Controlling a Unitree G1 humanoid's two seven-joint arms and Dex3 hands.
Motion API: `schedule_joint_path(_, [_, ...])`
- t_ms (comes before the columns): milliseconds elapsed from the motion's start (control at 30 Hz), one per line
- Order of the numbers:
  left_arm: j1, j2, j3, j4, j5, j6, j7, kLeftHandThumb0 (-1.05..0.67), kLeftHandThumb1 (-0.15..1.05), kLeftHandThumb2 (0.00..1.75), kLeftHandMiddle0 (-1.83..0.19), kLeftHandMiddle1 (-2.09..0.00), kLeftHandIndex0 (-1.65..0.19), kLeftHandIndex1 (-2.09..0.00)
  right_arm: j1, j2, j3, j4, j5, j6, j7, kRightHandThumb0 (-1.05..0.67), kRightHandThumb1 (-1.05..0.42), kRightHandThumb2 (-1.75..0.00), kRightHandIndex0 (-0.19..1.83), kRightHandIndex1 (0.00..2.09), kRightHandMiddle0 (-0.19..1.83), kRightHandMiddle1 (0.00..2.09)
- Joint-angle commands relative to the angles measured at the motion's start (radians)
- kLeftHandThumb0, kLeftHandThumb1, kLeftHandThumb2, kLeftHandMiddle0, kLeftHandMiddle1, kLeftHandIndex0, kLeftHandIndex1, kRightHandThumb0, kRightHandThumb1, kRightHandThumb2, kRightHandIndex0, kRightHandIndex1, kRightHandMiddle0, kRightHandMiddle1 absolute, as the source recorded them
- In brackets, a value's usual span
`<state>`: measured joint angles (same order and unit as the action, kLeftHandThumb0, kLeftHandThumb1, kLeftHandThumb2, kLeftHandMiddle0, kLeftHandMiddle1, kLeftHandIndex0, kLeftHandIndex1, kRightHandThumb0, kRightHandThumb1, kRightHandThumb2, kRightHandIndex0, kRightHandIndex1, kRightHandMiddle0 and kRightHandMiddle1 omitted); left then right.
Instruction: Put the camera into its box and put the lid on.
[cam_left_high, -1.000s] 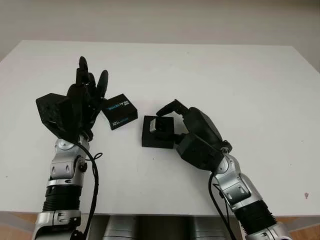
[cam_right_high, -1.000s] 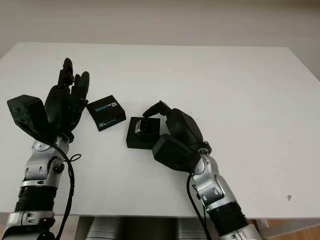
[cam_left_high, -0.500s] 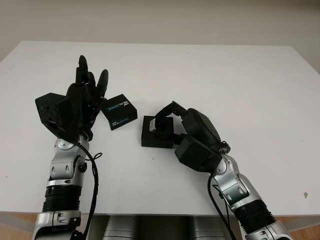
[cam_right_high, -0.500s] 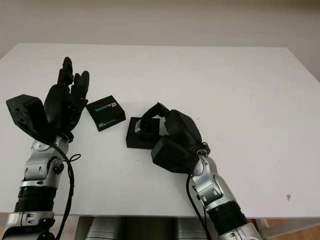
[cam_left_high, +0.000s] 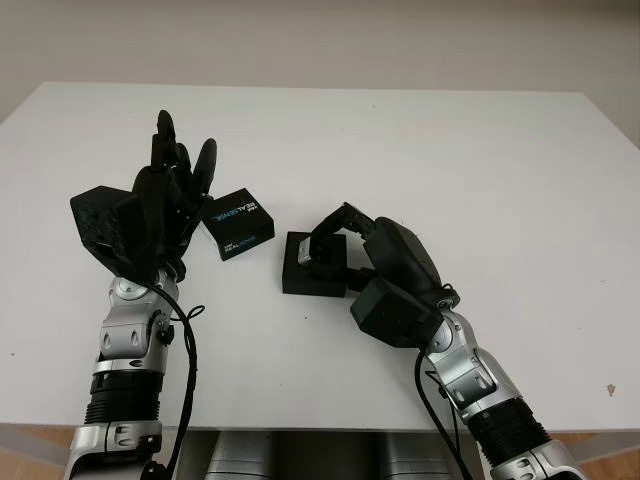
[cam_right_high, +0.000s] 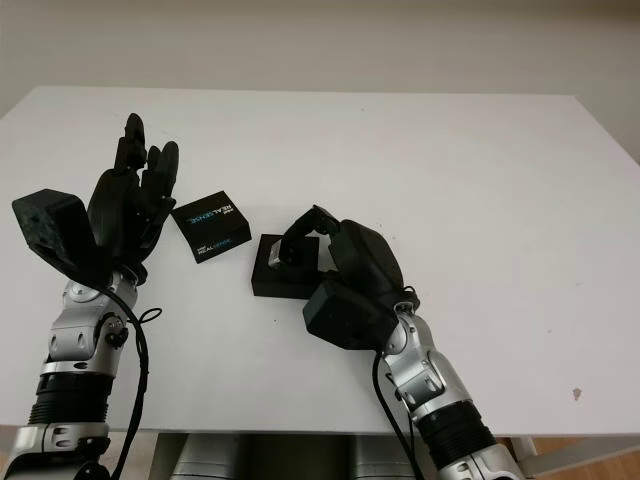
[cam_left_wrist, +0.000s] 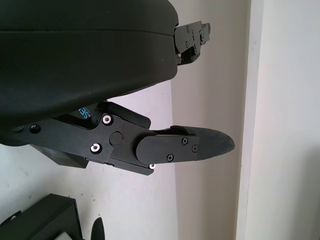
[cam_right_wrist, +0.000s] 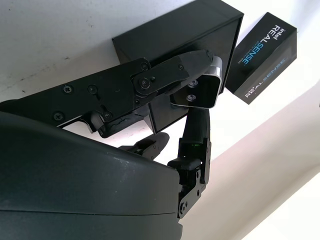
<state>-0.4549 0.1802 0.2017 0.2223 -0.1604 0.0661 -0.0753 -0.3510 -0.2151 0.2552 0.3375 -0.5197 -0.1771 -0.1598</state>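
Right hand (cam_left_high: 345, 240) sits at the near-right edge of the box (cam_left_high: 312, 275), fingers (cam_right_wrist: 165, 80) pinched on the small silver camera (cam_right_wrist: 197, 90), holding it directly over the box's open top. Whether the camera touches the box floor: cannot tell. Box stands on the white table (cam_left_high: 450, 160), near centre. Lid (cam_left_high: 239, 223), black with printed lettering, lies just left of the box and slightly farther back, apart from it. Left hand (cam_left_high: 165, 195) is left of the lid, raised, open, holding nothing.
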Motion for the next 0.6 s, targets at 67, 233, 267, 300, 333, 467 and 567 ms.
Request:
schedule_joint_path(67, [0.006, 0.002, -0.001, -0.007, 0.002, -0.009, -0.003, -0.65, 1.05, 0.41, 0.19, 0.0, 0.19, 0.0, -0.013, 0.013, -0.028, 0.023, 0.05, -0.041, -0.013, -0.37, -0.91, -0.06, 0.51, 0.23, 0.41, 1.45])
schedule_joint_path(233, [0.005, 0.003, -0.002, -0.008, 0.002, -0.003, -0.004, -0.65, 1.05, 0.4, 0.19, 0.0, 0.19, 0.0, -0.022, 0.042, -0.067, 0.047, 0.143, -0.071, -0.006, -0.37, -0.92, -0.05, 0.39, 0.46, 0.39, 1.47])
schedule_joint_path(267, [0.005, 0.003, -0.001, -0.009, 0.002, -0.003, -0.004, -0.65, 1.05, 0.41, 0.19, 0.0, 0.19, 0.0, -0.024, 0.047, -0.074, 0.051, 0.157, -0.075, -0.003, -0.38, -0.92, -0.05, 0.27, 0.7, 0.39, 1.48])
schedule_joint_path(300, [0.005, 0.003, -0.002, -0.01, 0.002, 0.0, -0.003, -0.65, 1.05, 0.41, 0.19, 0.0, 0.19, 0.0, -0.025, 0.051, -0.08, 0.052, 0.172, -0.075, 0.002, -0.38, -0.92, -0.05, 0.21, 0.81, 0.38, 1.48])
schedule_joint_path(333, [0.005, 0.003, -0.002, -0.011, 0.004, 0.0, -0.002, -0.65, 1.05, 0.41, 0.19, 0.0, 0.19, 0.0, -0.026, 0.055, -0.087, 0.052, 0.188, -0.075, 0.008, -0.39, -0.93, -0.06, 0.17, 0.87, 0.38, 1.49])
schedule_joint_path(467, [0.005, 0.005, -0.002, -0.013, 0.003, 0.003, -0.004, -0.65, 1.05, 0.41, 0.19, 0.0, 0.19, 0.0, -0.026, 0.064, -0.099, 0.047, 0.22, -0.069, 0.027, -0.4, -0.94, -0.06, 0.11, 0.94, 0.35, 1.5])
schedule_joint_path(567, [0.004, 0.004, -0.001, -0.014, -0.002, 0.009, -0.007, -0.65, 1.05, 0.41, 0.19, 0.0, 0.19, 0.0, -0.025, 0.071, -0.107, 0.042, 0.24, -0.056, 0.043, -0.41, -0.95, -0.06, 0.1, 0.95, 0.34, 1.5])
